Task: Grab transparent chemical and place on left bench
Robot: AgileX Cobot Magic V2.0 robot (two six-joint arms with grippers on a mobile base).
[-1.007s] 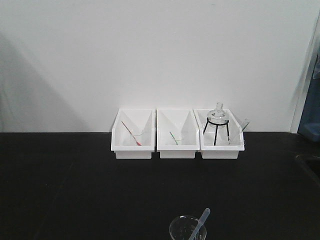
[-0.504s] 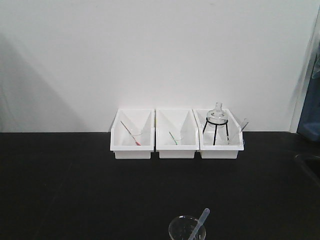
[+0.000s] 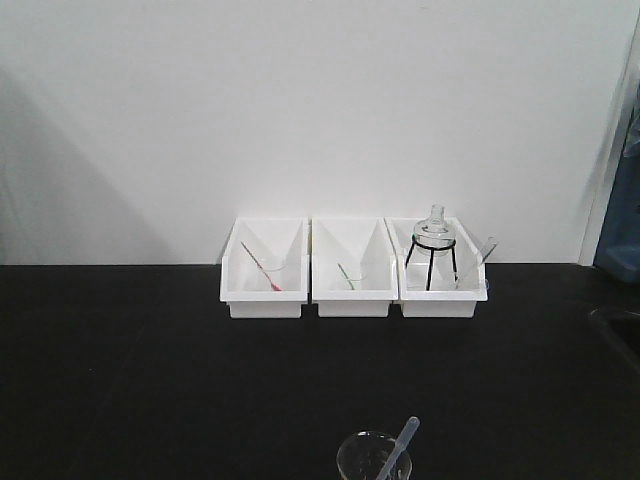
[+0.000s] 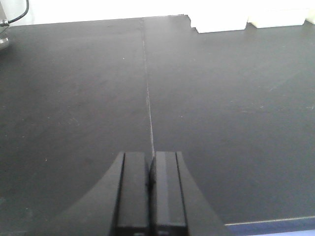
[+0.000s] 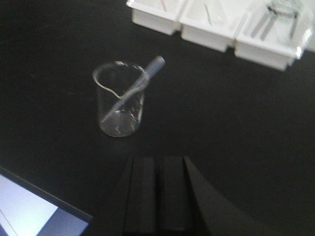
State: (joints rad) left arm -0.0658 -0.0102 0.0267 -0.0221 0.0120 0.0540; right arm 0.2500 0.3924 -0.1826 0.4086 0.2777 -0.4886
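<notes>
**Ana:** Closest to the right wrist camera, the right gripper (image 5: 158, 169) is sitting with its two black fingers pressed together, gripping nothing. Just beyond it the transparent chemical (image 5: 120, 100) is standing upright on the black counter (image 5: 59, 59), apart from the fingertips and a little to their left as that view frames it.

**Ben:** And its dropper (image 5: 140, 81)?

**Ana:** It is leaning out over the rim, tip down in the glass, bulb pointing up toward the trays. In the front view the same beaker (image 3: 373, 458) is showing at the bottom edge, partly cut off.

**Ben:** What is the left gripper (image 4: 149, 169) doing?

**Ana:** It is hovering over bare black countertop, fingers closed against each other, holding nothing. A thin seam (image 4: 146, 88) is running away from it across the surface.

**Ben:** Farther back?

**Ana:** Three white trays are sitting side by side against the white wall (image 3: 300, 110). The left tray (image 3: 264, 270) is holding a beaker with a red stick (image 3: 262, 267), the middle tray (image 3: 352, 268) one with a green stick (image 3: 347, 275), and the right tray (image 3: 443, 270) is carrying a round flask (image 3: 435, 226) on a black tripod (image 3: 431, 264).
</notes>
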